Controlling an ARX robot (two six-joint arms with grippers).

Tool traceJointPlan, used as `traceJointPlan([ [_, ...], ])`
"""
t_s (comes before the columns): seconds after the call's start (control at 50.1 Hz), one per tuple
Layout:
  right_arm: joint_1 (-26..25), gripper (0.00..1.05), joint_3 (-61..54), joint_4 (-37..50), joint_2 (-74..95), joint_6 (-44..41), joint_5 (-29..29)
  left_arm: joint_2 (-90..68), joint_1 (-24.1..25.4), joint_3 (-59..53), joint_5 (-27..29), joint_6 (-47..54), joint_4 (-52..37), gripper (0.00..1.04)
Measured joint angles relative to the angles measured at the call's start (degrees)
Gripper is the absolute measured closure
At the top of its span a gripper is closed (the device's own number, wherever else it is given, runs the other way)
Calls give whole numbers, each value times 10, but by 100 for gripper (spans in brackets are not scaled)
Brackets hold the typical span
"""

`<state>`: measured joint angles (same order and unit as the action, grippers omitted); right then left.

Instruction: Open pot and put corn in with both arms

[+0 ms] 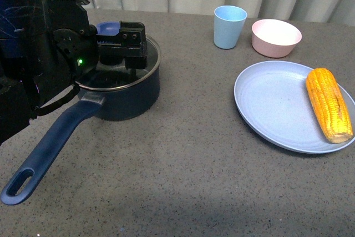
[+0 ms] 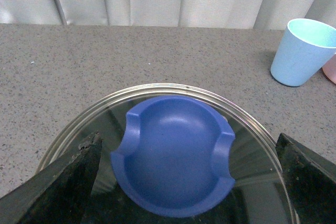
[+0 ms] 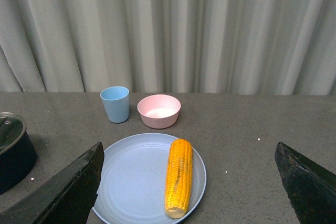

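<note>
We are holding both sets of jaws wide apart.
Our bulky black left gripper (image 1: 121,40) is tilting downward; our black right gripper (image 3: 188,150) is pointing forward.

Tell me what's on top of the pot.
A glass lid with a blue knob covers the pot. The open left end effector straddles the knob without gripping it. The inside cannot be made out through the glass.

No readable text, labels, brands or numbers anywhere in views.
</note>
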<state>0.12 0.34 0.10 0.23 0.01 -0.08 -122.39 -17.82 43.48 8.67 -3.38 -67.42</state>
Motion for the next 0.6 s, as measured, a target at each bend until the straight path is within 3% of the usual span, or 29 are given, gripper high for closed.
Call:
traceJointPlan([
  [0.359,0,9,0,0,0,0,0,-9,8,8,1,4,1,8],
  [0.519,0,9,0,0,0,0,0,-10,8,8,3,5,1,39],
  [0.599,0,9,0,0,0,0,0,-10,8,8,2,4,1,45],
])
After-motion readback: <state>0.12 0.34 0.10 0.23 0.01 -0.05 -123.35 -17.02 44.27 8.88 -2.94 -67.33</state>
